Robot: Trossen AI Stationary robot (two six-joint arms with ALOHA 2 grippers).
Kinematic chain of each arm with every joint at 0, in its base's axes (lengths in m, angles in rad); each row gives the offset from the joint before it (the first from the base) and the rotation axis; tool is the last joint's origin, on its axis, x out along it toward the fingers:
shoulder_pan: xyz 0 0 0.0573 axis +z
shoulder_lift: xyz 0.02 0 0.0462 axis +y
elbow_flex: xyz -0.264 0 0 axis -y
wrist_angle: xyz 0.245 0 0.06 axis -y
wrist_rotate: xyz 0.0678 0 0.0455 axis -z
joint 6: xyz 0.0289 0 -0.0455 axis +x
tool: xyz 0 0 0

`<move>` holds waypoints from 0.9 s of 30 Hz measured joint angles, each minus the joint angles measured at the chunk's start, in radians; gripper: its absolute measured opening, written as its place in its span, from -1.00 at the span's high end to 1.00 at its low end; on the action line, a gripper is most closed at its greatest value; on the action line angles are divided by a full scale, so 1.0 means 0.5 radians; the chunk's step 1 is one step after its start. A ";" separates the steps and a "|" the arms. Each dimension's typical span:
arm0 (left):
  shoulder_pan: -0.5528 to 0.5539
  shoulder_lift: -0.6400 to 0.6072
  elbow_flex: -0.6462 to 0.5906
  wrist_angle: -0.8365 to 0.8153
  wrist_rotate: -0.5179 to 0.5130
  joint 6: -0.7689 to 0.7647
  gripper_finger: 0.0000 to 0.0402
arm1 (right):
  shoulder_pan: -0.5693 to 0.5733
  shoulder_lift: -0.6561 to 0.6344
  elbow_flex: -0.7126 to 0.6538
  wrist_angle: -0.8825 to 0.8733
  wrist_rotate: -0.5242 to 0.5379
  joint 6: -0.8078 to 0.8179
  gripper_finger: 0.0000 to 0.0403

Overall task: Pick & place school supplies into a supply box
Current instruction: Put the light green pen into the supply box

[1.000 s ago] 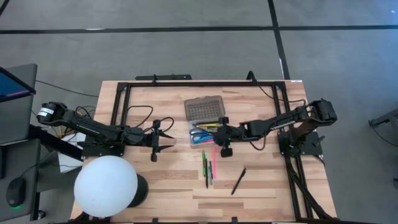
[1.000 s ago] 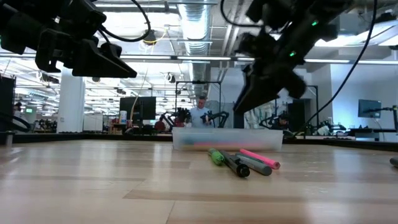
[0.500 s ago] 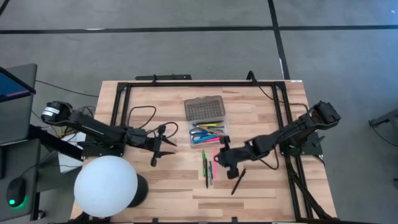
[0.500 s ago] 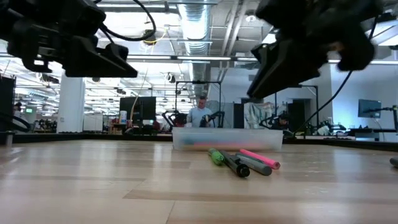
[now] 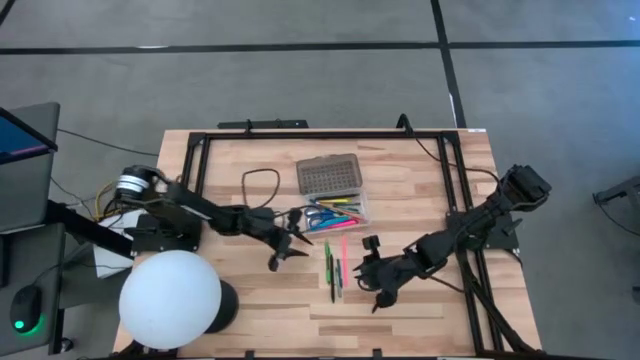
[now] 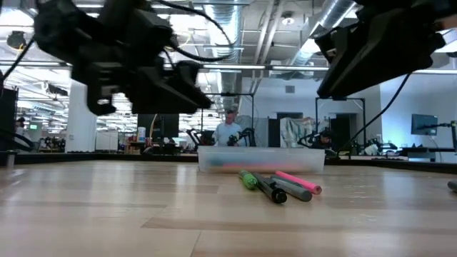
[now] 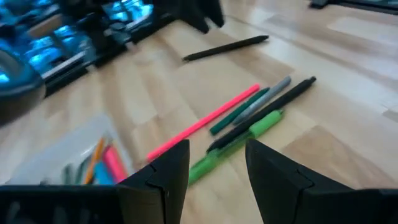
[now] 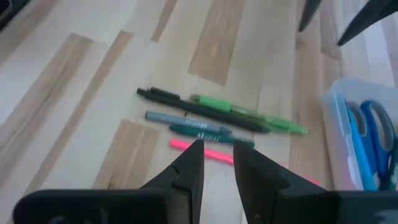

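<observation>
Beside pens (image 5: pixel 334 268), both empty claws moved closer: left gripper (image 5: pixel 286 249) spread, right gripper (image 5: pixel 366 272) seemingly half-spread.

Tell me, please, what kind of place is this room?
Probably a robotics laboratory or open workshop. The low view shows exposed ceiling ducts, computer monitors and a person beyond the wooden table; another robot arm seems to stand beside that person.

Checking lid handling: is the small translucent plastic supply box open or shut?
Open. The box's grey grid-textured lid lies folded back flat, and its clear tray shows pens and blue-handled scissors.
</observation>
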 joint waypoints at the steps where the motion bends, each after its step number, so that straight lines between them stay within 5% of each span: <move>1: 0.016 0.061 0.051 -0.001 0.055 0.020 0.24 | 0.007 0.000 0.000 -0.022 0.005 0.034 0.62; 15: 0.156 0.651 0.694 -0.512 0.520 0.139 0.24 | 0.128 0.000 0.000 -0.133 0.100 0.305 0.62; 27: 0.163 0.848 0.956 -0.791 0.537 0.220 0.24 | 0.139 0.000 0.000 -0.152 0.105 0.372 0.62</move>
